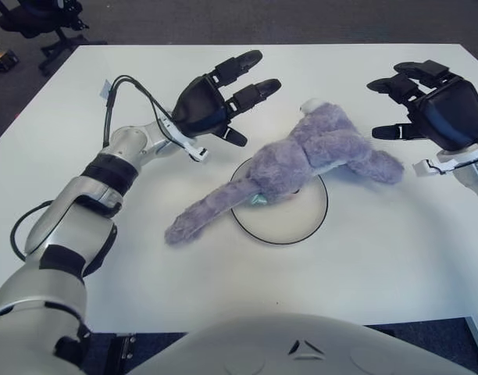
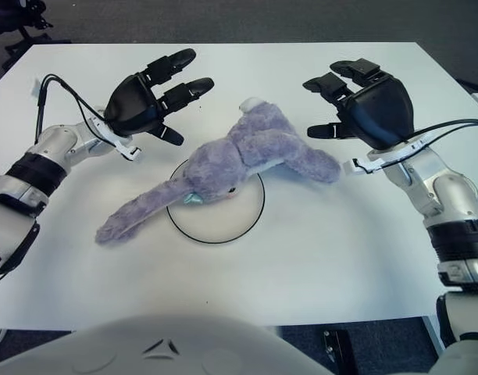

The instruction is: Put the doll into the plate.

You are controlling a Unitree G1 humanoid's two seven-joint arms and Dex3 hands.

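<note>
Left hand (image 1: 219, 105): above the white table (image 1: 395, 258), toward its far-left part, just left of the doll. Fingers spread, holding nothing.

Purple plush doll (image 1: 301, 160): mid-table, lying across the white plate (image 1: 290, 226). Only its middle is over the plate's far half. One long soft limb trails off the rim toward the table's near-left. The bulk of the body and another limb overhang the far-right side and lie on the table. Long axis is a diagonal, near-left to far-right. The thin tapered end points near-left. The thick end, with a small pale tuft, points to the far edge. Which end is the head, you cannot tell from here.

Right hand (image 2: 364, 105): beside the doll's right limb, toward the right edge. Fingers apart, nothing held.

Judgement: the doll is on the plate but not in it. The job is gathering the overhang.

Advice for you:
- Work from both ends, though only the right hand is already flanking one.
- Take the trailing near-left limb with the left hand and fold it inward over the plate.
- Bring the thick far-right part back with the right hand toward the plate's centre.
- Lift rather than drag. The plush looks floppy, and a drag may shove the light plate.
- Release low, so nothing flops back over the rim.
</note>
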